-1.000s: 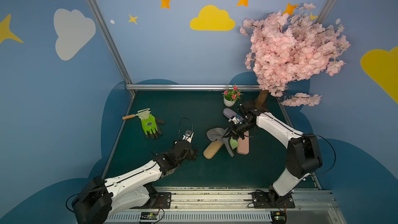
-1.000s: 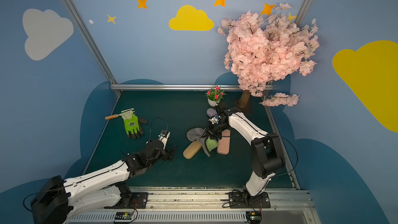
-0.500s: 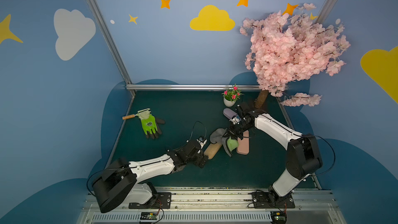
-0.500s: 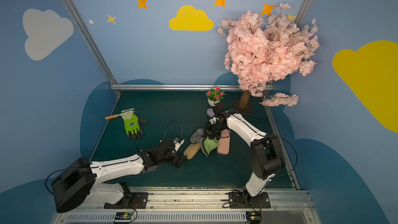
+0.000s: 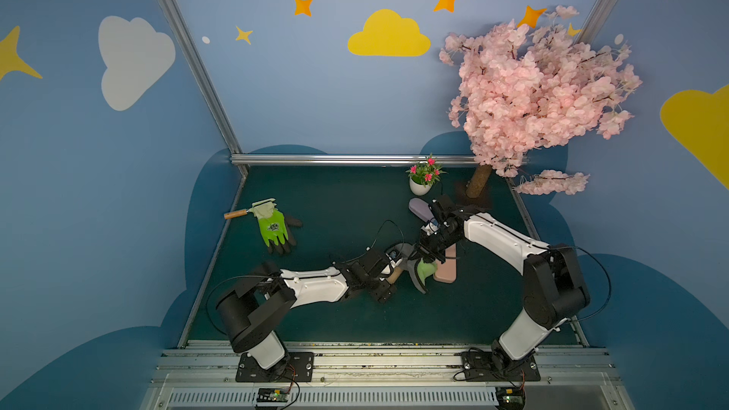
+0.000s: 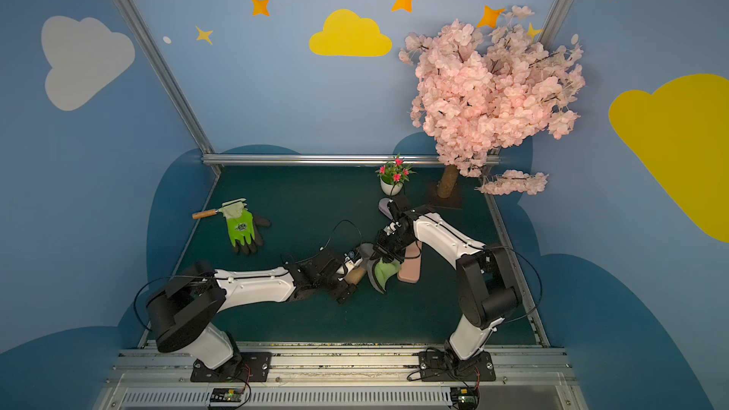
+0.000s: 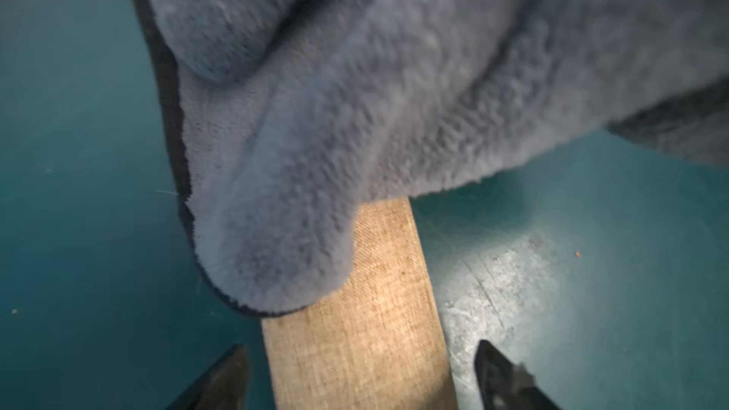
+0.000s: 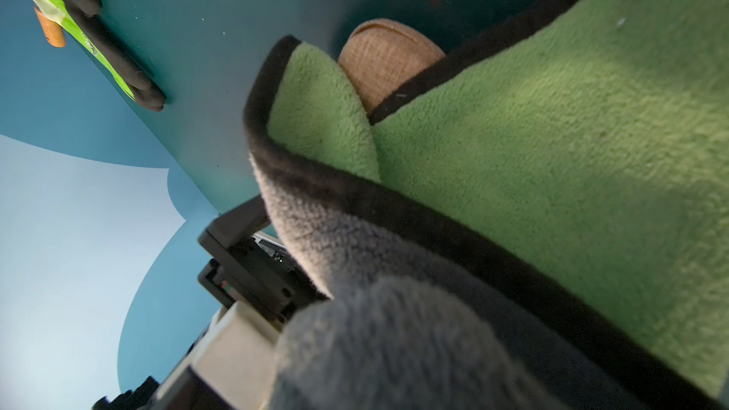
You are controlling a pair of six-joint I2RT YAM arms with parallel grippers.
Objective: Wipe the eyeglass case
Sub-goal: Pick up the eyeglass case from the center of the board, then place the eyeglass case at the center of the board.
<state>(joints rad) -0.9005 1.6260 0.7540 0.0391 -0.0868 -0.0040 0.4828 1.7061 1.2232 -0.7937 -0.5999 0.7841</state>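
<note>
A tan woven eyeglass case lies on the green mat. My left gripper straddles the near end of the case, open, with a small gap between each fingertip and the case's sides. A grey cloth with a green underside drapes over the far part of the case. My right gripper is shut on the cloth from above. In the right wrist view the cloth hides the fingers and only the case's rounded end shows.
A pink case lies just right of the cloth and a purple one sits behind the right wrist. A green glove with a wooden-handled tool lies at the left. A flower pot and tree trunk stand at the back.
My left arm has swung right across the mat and brought its jaws round the end of the tan case, and they have narrowed. The right gripper has stayed over the case with the cloth.
</note>
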